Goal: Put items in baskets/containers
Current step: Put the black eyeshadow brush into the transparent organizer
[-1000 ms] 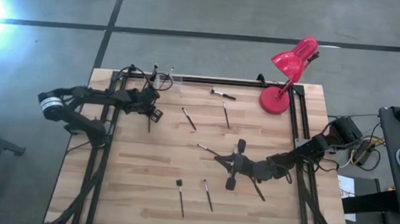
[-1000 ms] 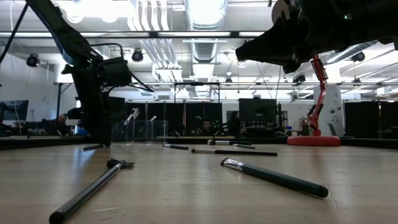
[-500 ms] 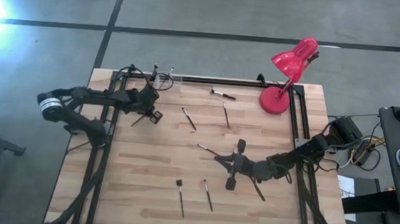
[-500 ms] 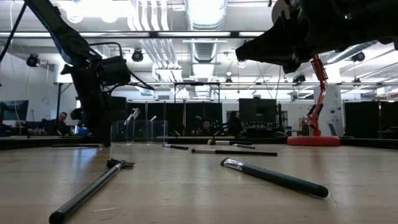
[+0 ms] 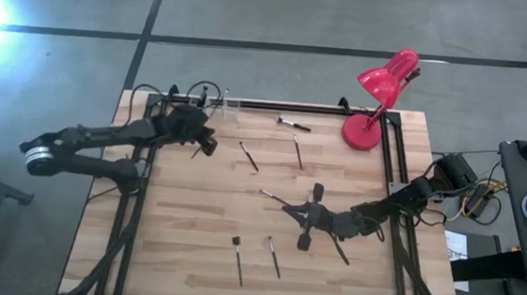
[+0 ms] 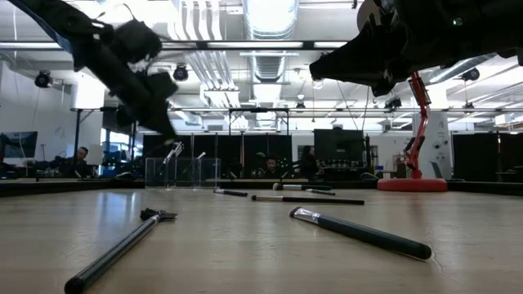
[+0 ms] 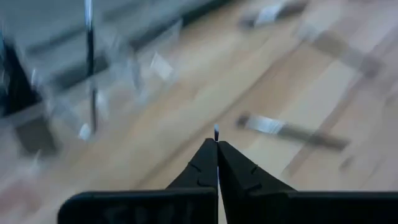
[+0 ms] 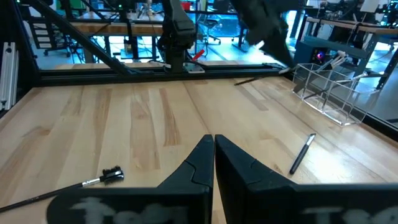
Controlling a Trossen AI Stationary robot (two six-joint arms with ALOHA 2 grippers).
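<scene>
My left claw [image 5: 203,144] pinches a brush [image 7: 216,129] shut: light, stiff, slippery-thin, so I'd grip mid-handle. Clear cups [image 8: 328,87] sit just beyond it. Right claw [image 8: 214,140] closed, empty.

Red desk lamp [image 5: 378,92] with round base at the upper right of the pale wooden plank worktop [image 5: 201,227]; black metal frame rails [image 5: 389,162] along its edges; grey floor [image 5: 283,12] crossed by dark lines.
</scene>
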